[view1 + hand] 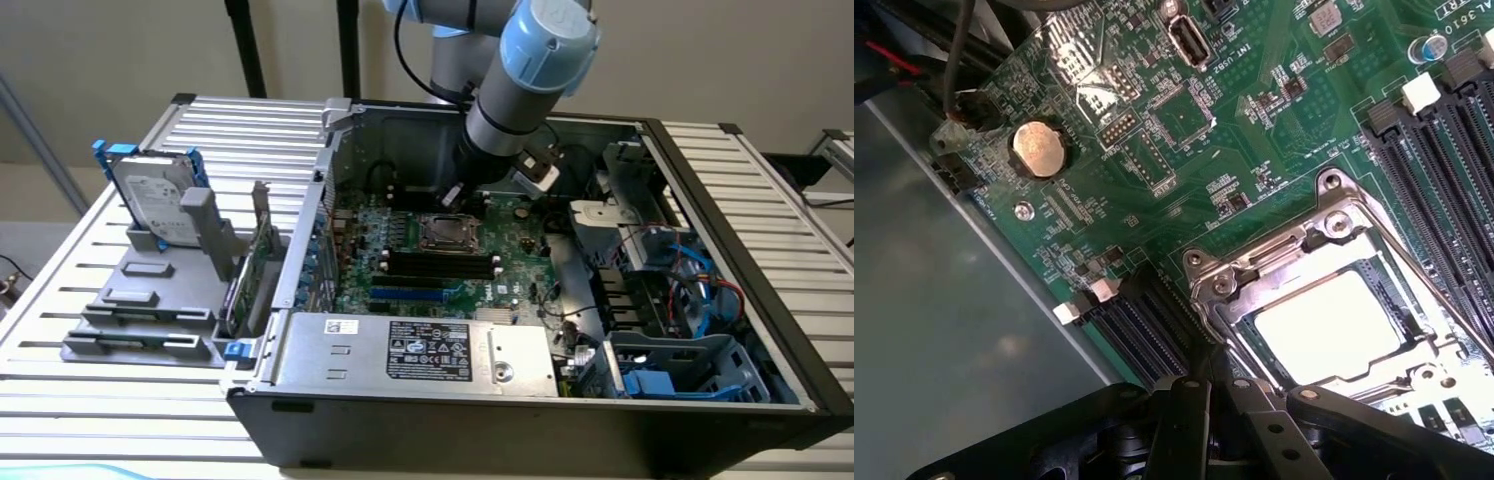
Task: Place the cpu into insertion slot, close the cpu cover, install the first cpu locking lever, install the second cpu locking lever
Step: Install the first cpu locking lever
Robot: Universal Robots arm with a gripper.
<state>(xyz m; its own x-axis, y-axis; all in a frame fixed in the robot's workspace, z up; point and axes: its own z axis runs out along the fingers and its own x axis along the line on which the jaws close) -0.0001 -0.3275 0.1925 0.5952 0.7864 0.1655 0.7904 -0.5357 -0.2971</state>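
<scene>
Your gripper (458, 190) hangs just beyond the insertion slot (447, 233); its jaws are shut on nothing

One cpu (1332, 327) lies in that slot, one cpu cover (1254, 275) closed around it; memory slots (441, 264) crowd the near edge, the case wall (324, 190) stands left

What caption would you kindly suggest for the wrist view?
Chip seated in its socket on the green circuit board, framed by the metal cover.

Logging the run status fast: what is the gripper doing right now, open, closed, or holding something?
Gripper: closed, holding nothing; it hovers over the square silver-rimmed insertion slot, where the pale silver-grey square cpu sits.
</scene>
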